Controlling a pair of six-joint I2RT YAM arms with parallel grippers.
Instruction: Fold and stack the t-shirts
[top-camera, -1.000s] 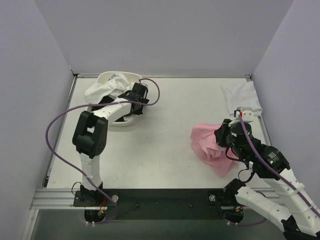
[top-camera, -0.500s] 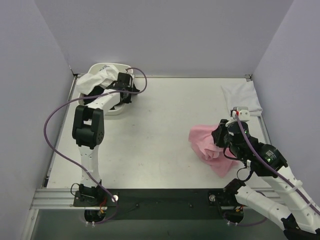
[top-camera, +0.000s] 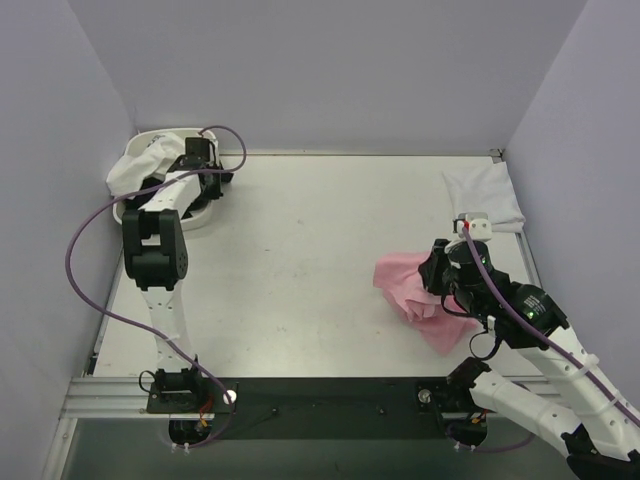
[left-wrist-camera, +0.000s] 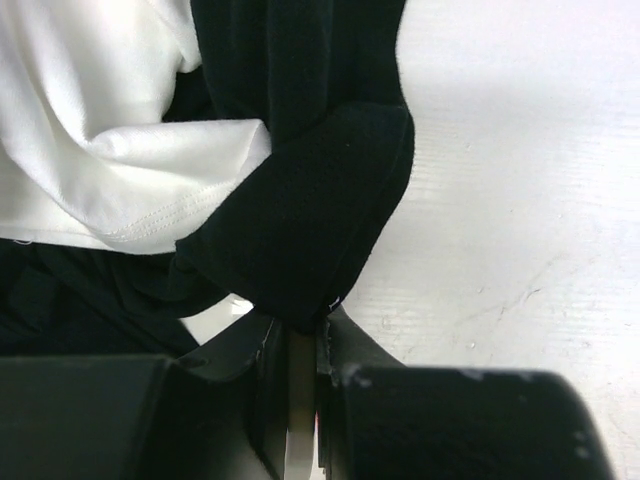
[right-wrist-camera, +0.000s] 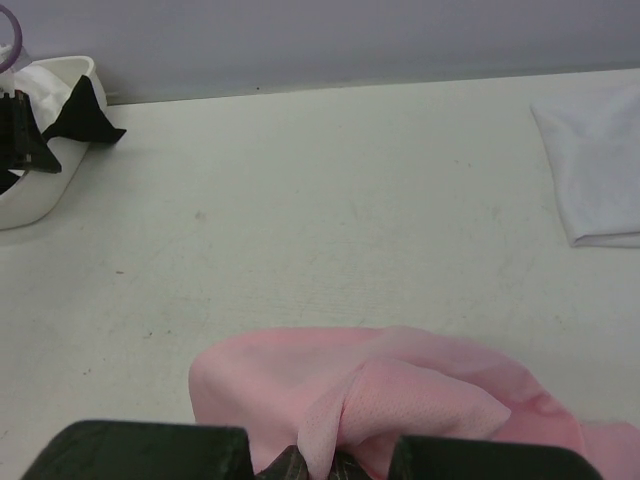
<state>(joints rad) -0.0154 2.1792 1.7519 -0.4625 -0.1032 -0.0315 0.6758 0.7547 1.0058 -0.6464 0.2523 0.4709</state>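
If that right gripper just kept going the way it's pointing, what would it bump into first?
The pink t-shirt pinched in the right gripper itself; beyond it, probably only bare table.

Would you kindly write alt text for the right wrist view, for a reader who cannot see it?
The right hand pinches a fold of the crumpled light pink t-shirt on the white table. A folded white t-shirt lies at the far right; at the far left, a black t-shirt sticks out of a white basin.
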